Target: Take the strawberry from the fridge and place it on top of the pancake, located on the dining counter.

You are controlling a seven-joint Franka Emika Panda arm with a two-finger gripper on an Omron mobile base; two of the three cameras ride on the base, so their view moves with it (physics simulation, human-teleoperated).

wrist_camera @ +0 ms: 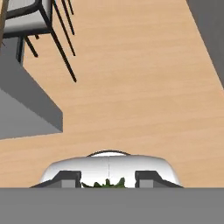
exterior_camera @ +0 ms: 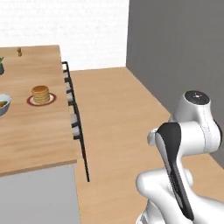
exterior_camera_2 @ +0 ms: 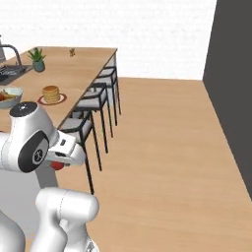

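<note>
The pancake point(exterior_camera: 41, 94) point(exterior_camera_2: 50, 93) is a short golden stack on a red-rimmed plate, close to the stool-side edge of the dining counter point(exterior_camera: 39, 135) point(exterior_camera_2: 78, 66). My gripper point(exterior_camera_2: 58, 165) point(wrist_camera: 107, 180) hangs low over the floor beside the counter, short of the pancake. It is shut on the strawberry point(exterior_camera_2: 58, 166), which peeks out red under the hand. In the hand view its green leaves point(wrist_camera: 105, 183) sit between the two dark fingertips. The fridge is out of view.
Black-legged stools point(exterior_camera: 72, 103) point(exterior_camera_2: 96, 98) line the counter's right side. A pale bowl of fruit point(exterior_camera: 3, 105) point(exterior_camera_2: 10, 96), a potted plant point(exterior_camera_2: 37, 59) and a sink faucet point(exterior_camera_2: 11, 51) share the counter top. A dark grey wall point(exterior_camera: 175, 48) bounds the open wooden floor point(exterior_camera: 118, 113).
</note>
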